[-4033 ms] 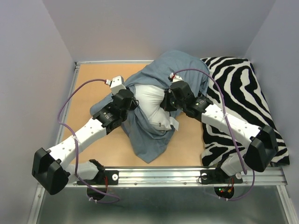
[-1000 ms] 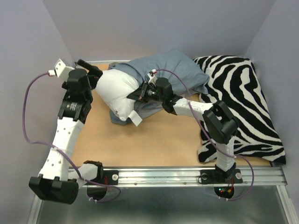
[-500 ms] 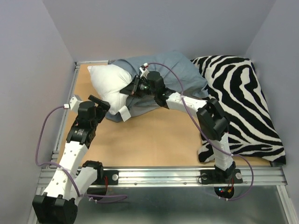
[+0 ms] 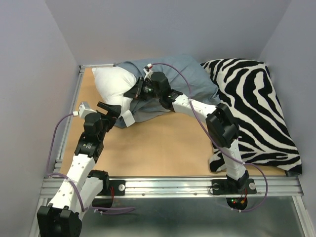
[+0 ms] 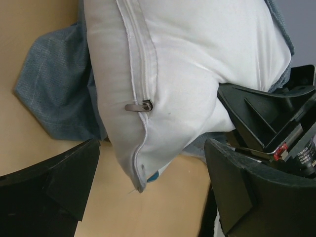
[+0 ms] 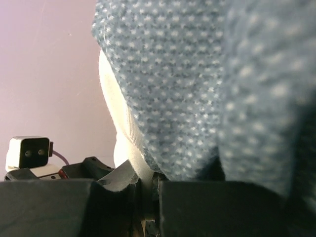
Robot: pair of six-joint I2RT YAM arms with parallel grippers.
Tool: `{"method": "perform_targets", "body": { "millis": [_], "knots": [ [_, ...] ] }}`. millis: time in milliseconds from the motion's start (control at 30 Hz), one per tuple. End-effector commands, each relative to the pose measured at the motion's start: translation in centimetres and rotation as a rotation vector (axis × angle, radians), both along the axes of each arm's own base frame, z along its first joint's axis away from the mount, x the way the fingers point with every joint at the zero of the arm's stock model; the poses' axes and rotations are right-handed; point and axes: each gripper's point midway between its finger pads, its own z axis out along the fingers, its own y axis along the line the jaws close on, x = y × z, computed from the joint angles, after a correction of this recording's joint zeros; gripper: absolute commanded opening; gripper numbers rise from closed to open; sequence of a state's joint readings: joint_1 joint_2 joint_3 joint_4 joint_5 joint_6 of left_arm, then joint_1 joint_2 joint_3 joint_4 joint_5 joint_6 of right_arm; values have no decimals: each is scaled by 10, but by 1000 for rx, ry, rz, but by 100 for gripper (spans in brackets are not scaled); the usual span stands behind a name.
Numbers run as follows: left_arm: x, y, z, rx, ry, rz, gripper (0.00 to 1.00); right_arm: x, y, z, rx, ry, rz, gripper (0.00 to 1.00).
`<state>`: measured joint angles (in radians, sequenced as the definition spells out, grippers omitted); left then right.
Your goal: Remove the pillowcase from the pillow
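The white pillow lies at the far left of the table, its right part still inside the blue-grey pillowcase. My right gripper is shut on the pillowcase's edge where it meets the pillow. In the right wrist view, the blue fabric and a white band run into the closed jaws of the right gripper. My left gripper stands open just in front of the pillow's near corner. Its wrist view shows the pillow's zippered seam, with the corner hanging between the fingers of the left gripper, apparently untouched.
A black-and-white zebra-print cushion fills the right side of the table. Purple walls close in the left, far and right sides. A metal rail with both arm bases runs along the near edge. Bare wood shows in front of the pillow.
My left arm has drawn back from the far-left corner towards the near side, its open gripper now at the pillow's near corner. The right gripper has carried the fabric slightly left and away.
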<state>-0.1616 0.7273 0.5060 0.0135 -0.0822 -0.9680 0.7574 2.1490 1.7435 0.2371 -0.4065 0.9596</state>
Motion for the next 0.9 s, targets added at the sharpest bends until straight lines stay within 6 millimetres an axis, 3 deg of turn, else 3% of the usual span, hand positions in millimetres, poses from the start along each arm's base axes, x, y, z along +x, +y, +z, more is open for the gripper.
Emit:
{"method": "perform_targets", "body": {
  "millis": [0,33,233,333,367,400,467,500,533,567,600,700,767,800,833,867],
  "knots": [
    [18,-2,32,-25,-145,6,99,-17,19,75,134,-144,41,1],
    [22,0,27,-16,-127,19,99,-18,19,77,137,-146,44,0],
    [35,13,44,-13,-207,93,99,-30,18,87,144,-154,47,1],
    [45,13,40,2,-182,83,92,-31,15,100,158,-170,42,1],
    [49,13,45,7,-201,77,69,-31,14,104,162,-178,41,1],
    [51,11,46,8,-205,69,54,-31,13,104,156,-177,38,0],
    [56,12,50,8,-205,64,15,-32,11,110,155,-186,38,1],
    [57,15,49,26,-191,70,0,-32,10,109,137,-194,32,10],
    [60,18,48,43,-176,79,0,-30,7,105,115,-195,19,18],
    [60,22,52,59,-153,92,0,-31,2,112,97,-231,4,37],
    [60,27,55,73,-145,112,0,-25,-5,104,46,-222,-42,46],
    [57,51,67,114,-126,199,0,-25,-25,110,-28,-273,-108,65],
    [56,57,75,129,-123,212,0,-25,-37,110,-75,-303,-134,72],
    [56,57,77,138,-122,211,0,-23,-47,101,-126,-289,-173,74],
    [57,58,80,148,-122,205,0,-27,-58,110,-141,-305,-194,75],
    [57,58,84,149,-124,205,0,-24,-71,103,-201,-306,-240,77]
  ]
}}
